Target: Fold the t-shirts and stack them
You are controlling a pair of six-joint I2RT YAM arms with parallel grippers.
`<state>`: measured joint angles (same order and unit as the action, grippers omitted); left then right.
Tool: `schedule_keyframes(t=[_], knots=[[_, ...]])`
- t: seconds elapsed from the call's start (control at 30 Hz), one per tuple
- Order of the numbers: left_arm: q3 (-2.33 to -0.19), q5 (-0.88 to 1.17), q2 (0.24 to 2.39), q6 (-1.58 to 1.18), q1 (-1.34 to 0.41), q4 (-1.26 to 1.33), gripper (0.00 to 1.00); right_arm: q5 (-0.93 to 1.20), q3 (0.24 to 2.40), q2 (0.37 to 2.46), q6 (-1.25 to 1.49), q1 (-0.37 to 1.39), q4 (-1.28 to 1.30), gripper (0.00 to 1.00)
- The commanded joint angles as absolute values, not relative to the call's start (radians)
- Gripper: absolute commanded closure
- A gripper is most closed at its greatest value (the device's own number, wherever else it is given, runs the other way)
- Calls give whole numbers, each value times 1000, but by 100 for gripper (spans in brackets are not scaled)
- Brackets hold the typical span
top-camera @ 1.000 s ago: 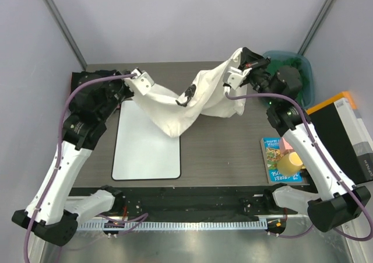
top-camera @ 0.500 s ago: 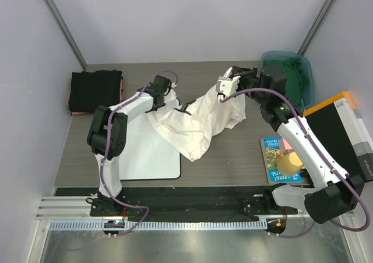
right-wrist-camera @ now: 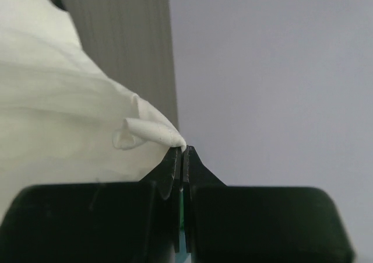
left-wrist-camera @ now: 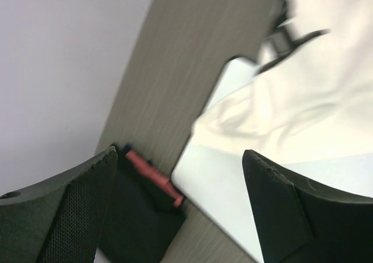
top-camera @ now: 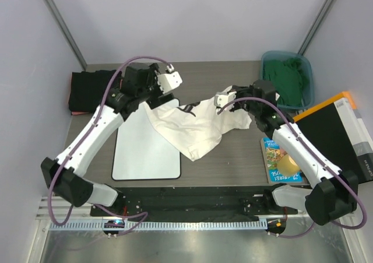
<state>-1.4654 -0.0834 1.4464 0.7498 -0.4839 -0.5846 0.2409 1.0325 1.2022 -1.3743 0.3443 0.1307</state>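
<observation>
The white t-shirt [top-camera: 192, 126] with small black markings lies crumpled across the table, its left part on the white board [top-camera: 143, 152]. My right gripper [top-camera: 224, 98] is shut on that shirt's right edge, and the right wrist view shows a fold of the white t-shirt [right-wrist-camera: 70, 105] pinched at the right gripper [right-wrist-camera: 182, 149]. My left gripper [top-camera: 170, 80] hangs open above the shirt's left end with nothing in it. Between the left gripper [left-wrist-camera: 179, 153] jaws I see the board [left-wrist-camera: 233, 184] and folded black t-shirts [left-wrist-camera: 137, 216] with a pinkish-red one [left-wrist-camera: 152, 180]. A green t-shirt [top-camera: 287, 79] sits in the bin.
The folded black stack [top-camera: 87, 91] lies at the back left, partly behind my left arm. A teal bin [top-camera: 307, 70] stands at the back right. A book [top-camera: 274, 149] with a yellow object [top-camera: 288, 164] and a black-and-orange box [top-camera: 338, 129] lie along the right side.
My left gripper opened, let go of the white shirt and is now lower, above it. The shirt sank onto the table and board. My right gripper came lower and nearer, still holding its edge.
</observation>
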Motion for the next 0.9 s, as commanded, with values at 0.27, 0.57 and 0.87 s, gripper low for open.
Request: schedule_keyframes(t=[0.27, 0.57, 0.87], knots=[[-1287, 690, 1615, 787, -529, -723, 18, 107, 1058, 1333, -1296, 357, -57, 99], [-1436, 889, 1808, 724, -535, -804, 17, 89, 1085, 1364, -1342, 356, -67, 99], [-1353, 669, 1867, 517, -633, -554, 23, 94, 1124, 1400, -1302, 351, -67, 99]])
